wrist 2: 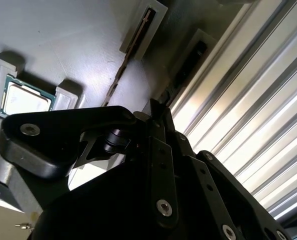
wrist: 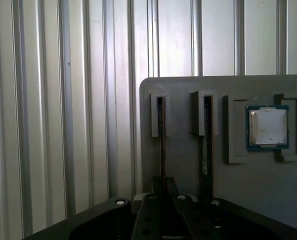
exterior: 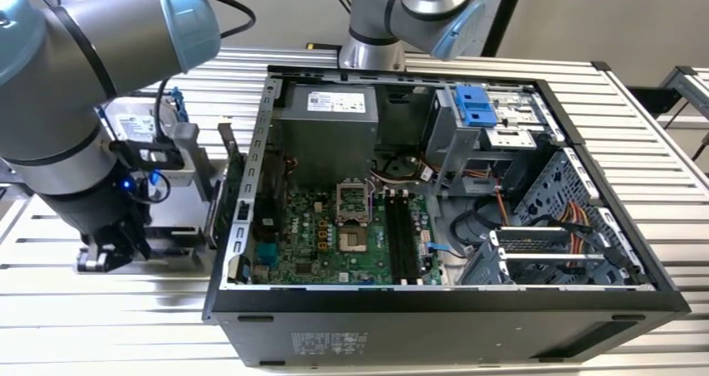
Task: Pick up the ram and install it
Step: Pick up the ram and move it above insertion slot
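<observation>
Robot arm's gripper [wrist: 163, 186] poised low over a grey parts tray [wrist: 248, 192] on the ribbed metal bench [wrist: 63, 125], at the exterior view's left of an open computer case [exterior: 443, 314]. The ram [wrist: 162, 142] stands on its long edge in a narrow slot of the tray, its near end running in beneath the gripper. Whether the grip is closed on it, or merely straddles it, cannot be told from these views.

The tray holds several parts. Among them are the ram, a second memory stick [wrist: 205, 150] upright in the slot just beside it, and a square silver processor [wrist: 267, 127] lying flat in its own pocket further along.

Inside the case the green motherboard [exterior: 321, 235] lies exposed, with long black memory slots [exterior: 401, 239] near its middle that look unfilled.

The ram is judged light, thin and stiff, but easily damaged. It is best pinched across its two flat faces near the middle of the upper edge, clear of the contact edge seated in the slot, and drawn straight out without twisting.
</observation>
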`<state>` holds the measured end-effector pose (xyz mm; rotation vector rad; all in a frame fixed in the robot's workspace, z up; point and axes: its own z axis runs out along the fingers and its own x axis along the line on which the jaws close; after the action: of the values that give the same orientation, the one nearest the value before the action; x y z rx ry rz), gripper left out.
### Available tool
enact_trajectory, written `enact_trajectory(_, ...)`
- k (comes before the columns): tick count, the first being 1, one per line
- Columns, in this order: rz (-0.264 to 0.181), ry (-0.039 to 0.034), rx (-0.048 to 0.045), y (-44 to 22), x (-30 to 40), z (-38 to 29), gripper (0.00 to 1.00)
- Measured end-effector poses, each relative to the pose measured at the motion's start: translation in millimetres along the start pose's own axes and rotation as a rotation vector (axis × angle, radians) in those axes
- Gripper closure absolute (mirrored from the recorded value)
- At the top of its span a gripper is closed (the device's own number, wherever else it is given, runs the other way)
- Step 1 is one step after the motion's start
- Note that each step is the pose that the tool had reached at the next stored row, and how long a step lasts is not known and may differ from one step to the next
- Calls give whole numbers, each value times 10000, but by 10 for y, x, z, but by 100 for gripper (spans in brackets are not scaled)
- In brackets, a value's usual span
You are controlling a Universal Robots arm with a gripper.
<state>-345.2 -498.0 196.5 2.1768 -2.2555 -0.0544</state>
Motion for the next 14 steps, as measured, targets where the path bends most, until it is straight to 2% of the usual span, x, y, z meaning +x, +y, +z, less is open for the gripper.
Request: enact_trajectory(14, 0, 0, 0, 2, -1, -72, 100)
